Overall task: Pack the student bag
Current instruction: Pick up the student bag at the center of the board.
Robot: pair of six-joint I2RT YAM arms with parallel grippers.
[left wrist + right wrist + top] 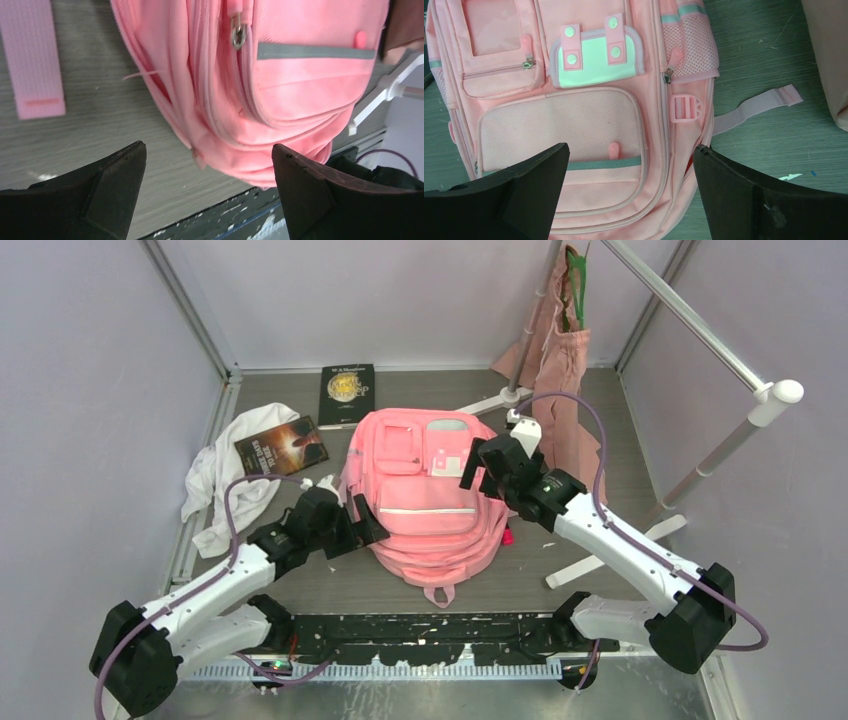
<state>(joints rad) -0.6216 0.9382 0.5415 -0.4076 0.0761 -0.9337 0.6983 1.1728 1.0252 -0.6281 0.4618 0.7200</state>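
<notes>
- Pink backpack (425, 495) flat on tabletop (520, 570), front up, zips shut, not yet opened for packing.
- Left gripper (373, 530) at backpack's left edge, jaws apart, empty.
- Right gripper (476, 466) over backpack's right side, jaws apart, empty.

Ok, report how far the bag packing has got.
Done: nothing that shows. The student bag lies flat on the table, and the zips in view look closed. In hand: the left claw and the right claw hover at the bag, open and empty. Left: open it and probably load the black book behind it and the brown book on the white cloth.
</notes>
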